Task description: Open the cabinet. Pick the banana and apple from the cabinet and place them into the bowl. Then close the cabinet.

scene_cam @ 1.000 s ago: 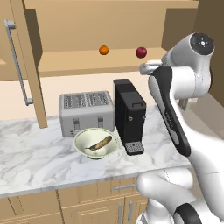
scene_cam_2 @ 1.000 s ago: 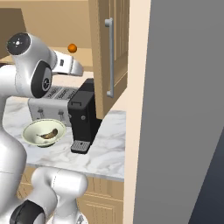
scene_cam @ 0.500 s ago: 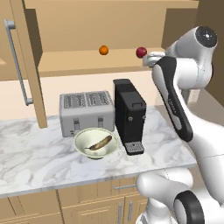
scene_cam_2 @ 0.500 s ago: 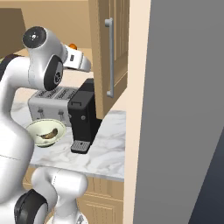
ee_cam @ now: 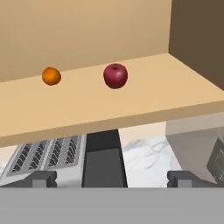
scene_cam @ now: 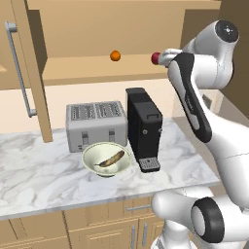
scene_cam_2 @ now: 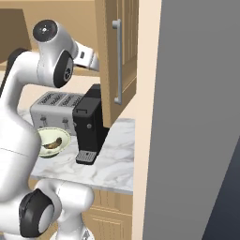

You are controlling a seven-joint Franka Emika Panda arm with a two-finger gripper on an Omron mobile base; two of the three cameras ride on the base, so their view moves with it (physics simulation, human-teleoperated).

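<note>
The cabinet [scene_cam: 82,68] stands open, its left door [scene_cam: 29,48] and right door [scene_cam_2: 129,47] swung out. On its shelf [ee_cam: 131,100] rests the dark-red apple [ee_cam: 115,75], which in the left base view peeks out beside my hand [scene_cam: 155,58]. My gripper [ee_cam: 111,179] is open and empty, level with the shelf edge, a short way in front of the apple. The banana [scene_cam: 111,159] lies in the cream bowl [scene_cam: 92,164] on the counter, in front of the toaster; the right base view shows the banana [scene_cam_2: 52,144] and the bowl [scene_cam_2: 62,136] too.
An orange ball [ee_cam: 51,75] sits on the shelf left of the apple. Below stand a silver toaster [scene_cam: 95,124] and a black coffee machine [scene_cam: 143,126] on the marble counter [scene_cam: 39,175]. A tall grey wall [scene_cam_2: 197,117] closes off the right side.
My arm has lifted the hand to shelf height and brought it closer to the apple. The jaws have stayed open. The bowl, banana and doors have not moved.
</note>
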